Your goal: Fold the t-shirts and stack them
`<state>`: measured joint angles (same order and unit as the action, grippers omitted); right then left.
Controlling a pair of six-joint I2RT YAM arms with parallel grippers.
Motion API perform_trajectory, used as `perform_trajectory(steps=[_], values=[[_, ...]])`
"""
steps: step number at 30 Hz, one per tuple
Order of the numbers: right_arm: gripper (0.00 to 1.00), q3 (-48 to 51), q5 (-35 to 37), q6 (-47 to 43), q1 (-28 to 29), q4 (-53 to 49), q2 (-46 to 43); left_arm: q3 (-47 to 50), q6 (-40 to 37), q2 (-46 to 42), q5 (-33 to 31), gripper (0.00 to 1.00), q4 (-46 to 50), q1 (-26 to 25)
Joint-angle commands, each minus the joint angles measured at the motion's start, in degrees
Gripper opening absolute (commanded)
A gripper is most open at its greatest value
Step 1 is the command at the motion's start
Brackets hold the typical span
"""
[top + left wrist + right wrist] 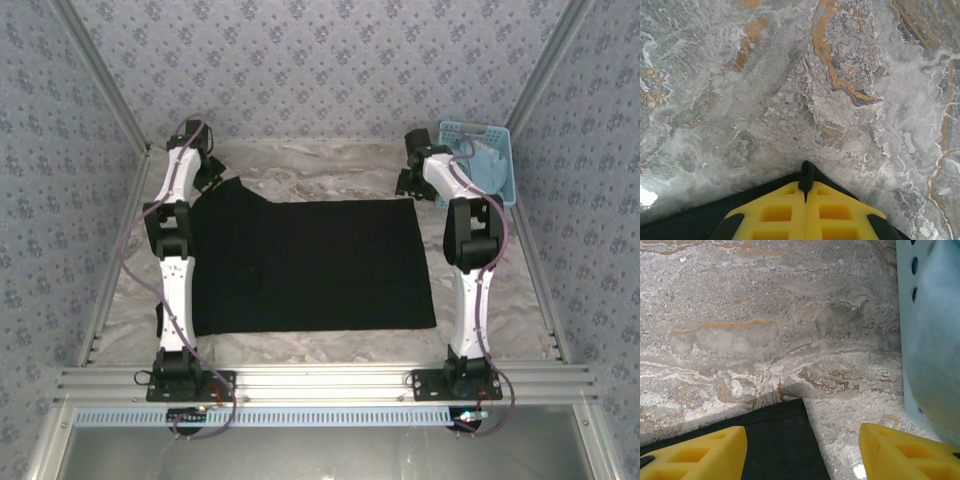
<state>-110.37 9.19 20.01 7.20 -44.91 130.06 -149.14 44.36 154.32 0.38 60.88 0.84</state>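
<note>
T-shirt: the black t-shirt (315, 265) lies spread flat on the counter (300, 160), plain side up, between the two arms; its near hem runs roughly parallel to the near edge.
T-shirt, far-left corner: drawn out into a point toward the left hand (212, 175), off the line of the straight far edge.
Left hand: down at that far-left corner, its yellow fingers (775, 212) pressed together with a small ridge of black cloth pinched in the seam between their tips; in the left wrist view the hand (806, 186) sits over black fabric, with bare marbled counter (790, 100) beyond.
Right hand: at the far-right corner of the t-shirt (408, 180), fingers well apart and gripping nothing.
Right hand, close view: one yellow finger (705, 452) is above the black cloth and the other above bare counter (765, 315); the shirt's corner (785, 440) lies in the gap between them. I cannot tell whether the fingers touch the cloth.
Basket: a light-blue perforated basket (505, 140) stands at the far-right corner of the counter, just beside the right hand; its wall (910, 270) edges the right wrist view.
Basket contents: a pale cloth (485, 165) lies inside.
Counter surface: grey marble pattern with orange veins.
</note>
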Motion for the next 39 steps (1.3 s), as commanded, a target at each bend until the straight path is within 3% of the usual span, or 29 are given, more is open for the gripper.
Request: perform_trajectory(steps=[1,8,18,26,30,39], values=[[0.62,-4.1,-0.8,-1.2,-0.5,-2.9,2.9,-0.3,-0.5,-2.2,-1.1,0.00,2.6,0.1],[0.48,-9.1,-4.8,0.0,-0.1,-3.8,7.9,-0.2,-0.3,-7.1,-0.1,0.00,2.0,0.1],[0.43,-10.3,-1.8,2.4,0.0,-6.7,9.7,0.3,-1.8,-11.1,1.1,0.00,2.6,-0.4],[0.20,-10.0,-3.5,2.7,-0.3,-5.0,10.3,1.4,-3.2,-12.8,1.1,0.00,3.1,-0.6],[0.00,-10.1,-3.3,2.6,-0.1,-5.0,8.7,2.6,-4.1,-13.1,1.0,0.00,4.2,-0.5],[0.00,3.2,-1.5,2.6,0.7,2.7,-5.2,17.5,-5.5,-23.1,-1.1,0.00,-0.8,-0.6]])
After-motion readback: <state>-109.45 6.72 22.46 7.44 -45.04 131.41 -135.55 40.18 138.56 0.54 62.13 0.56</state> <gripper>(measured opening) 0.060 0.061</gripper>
